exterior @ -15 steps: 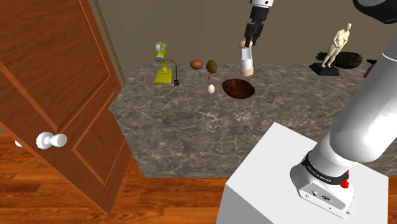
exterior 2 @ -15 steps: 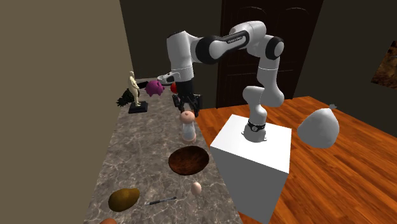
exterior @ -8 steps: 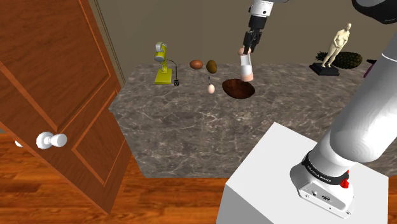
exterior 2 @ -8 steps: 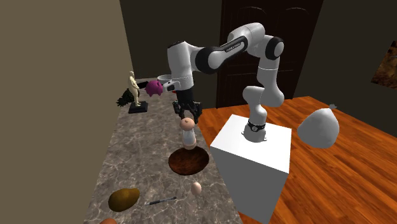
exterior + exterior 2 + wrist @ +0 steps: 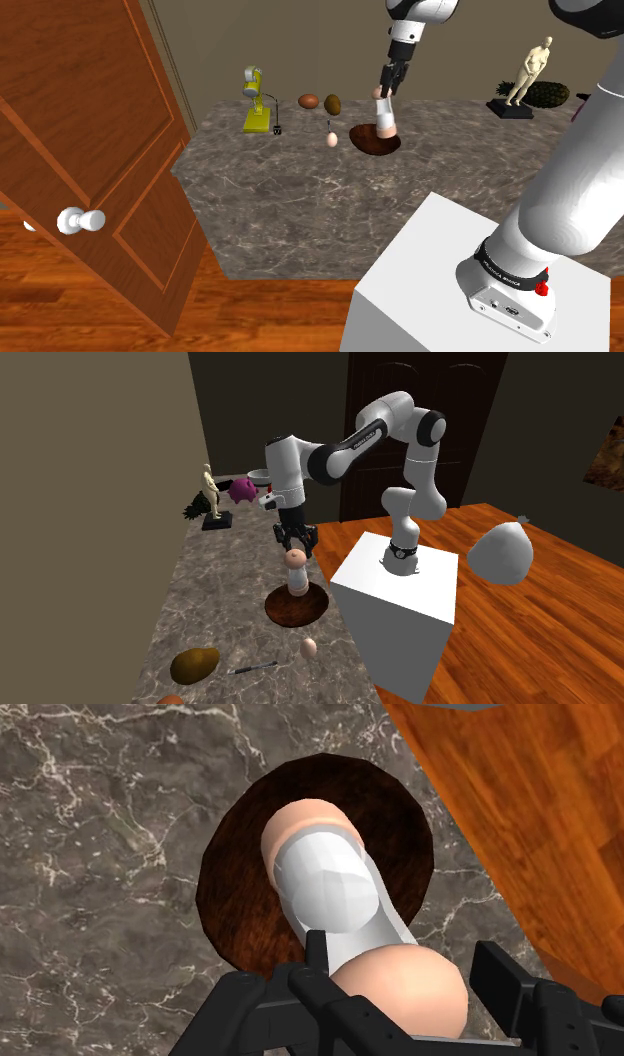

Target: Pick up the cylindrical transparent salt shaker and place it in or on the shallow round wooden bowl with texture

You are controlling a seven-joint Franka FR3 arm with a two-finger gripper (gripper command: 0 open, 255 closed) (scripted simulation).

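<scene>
The salt shaker (image 5: 386, 115) has a white body with peach caps at both ends. My gripper (image 5: 383, 90) is shut on its upper cap and holds it upright over the dark brown round bowl (image 5: 367, 145). From the second exterior view, the salt shaker (image 5: 297, 578) reaches down into the bowl (image 5: 280, 611) below the gripper (image 5: 295, 552); I cannot tell whether it touches. Through the wrist camera, the black fingers (image 5: 316, 954) clasp the peach cap, the gripper (image 5: 404, 974) is above the salt shaker (image 5: 335, 894), and the bowl (image 5: 225, 864) lies beneath.
On the marble counter (image 5: 300, 200) an egg (image 5: 332, 140) lies beside the bowl. Behind it are a yellow stand (image 5: 255, 100) and two brown lumps (image 5: 308, 101). A figurine (image 5: 527, 75) stands far right. A wooden door (image 5: 80, 150) is at the left, and my stand (image 5: 470, 280) near.
My gripper has lowered the salt shaker from above the counter down over and into the bowl, shifting slightly toward the shoulder view's left. Nothing else moved.
</scene>
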